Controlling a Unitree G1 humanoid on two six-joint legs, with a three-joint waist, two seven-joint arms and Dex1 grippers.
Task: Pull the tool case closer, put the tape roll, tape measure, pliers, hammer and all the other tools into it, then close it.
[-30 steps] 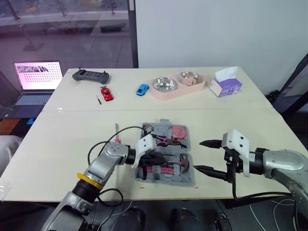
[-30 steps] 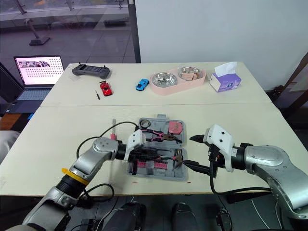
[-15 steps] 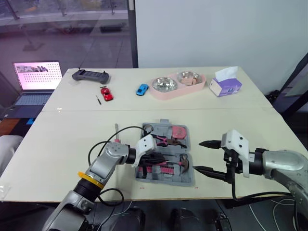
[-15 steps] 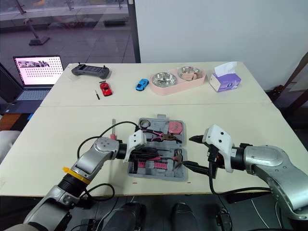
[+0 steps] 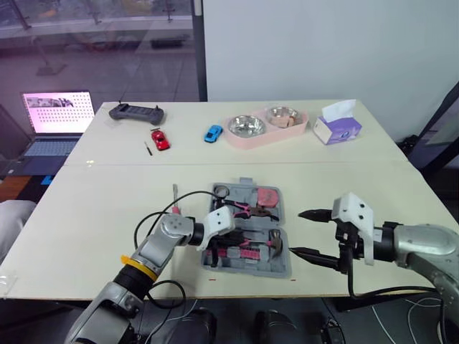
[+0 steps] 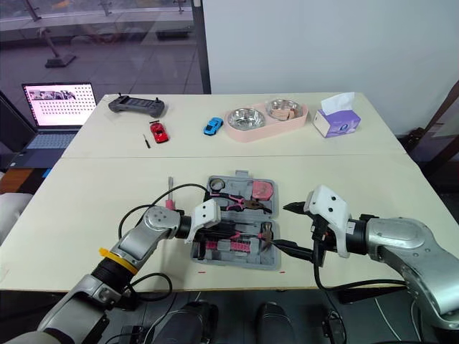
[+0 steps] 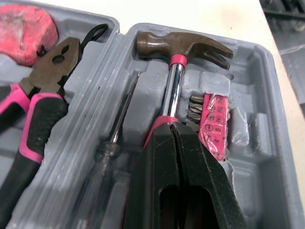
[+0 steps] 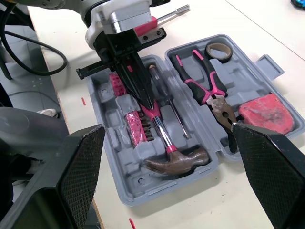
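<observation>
We see the case (image 5: 251,270) lying open near the front edge of the bench (image 5: 107,201). The left tool (image 7: 174,126) is down in its near half, fingers pressed together, tips on the pink grip of the hammer (image 7: 177,81). A screwdriver (image 7: 116,136) lies just beside it. Pliers (image 7: 45,90), tape roll (image 8: 218,49) and tape measure (image 8: 267,114) sit in the far half. The right tool (image 5: 295,232) hangs just beside the case's right edge, fingers wide apart, holding nothing.

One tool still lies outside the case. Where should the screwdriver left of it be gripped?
Take the screwdriver by its pink handle, from straight above, closing across its width. It lies flat, thin shaft pointing away, so the thicker handle likely holds best.
</observation>
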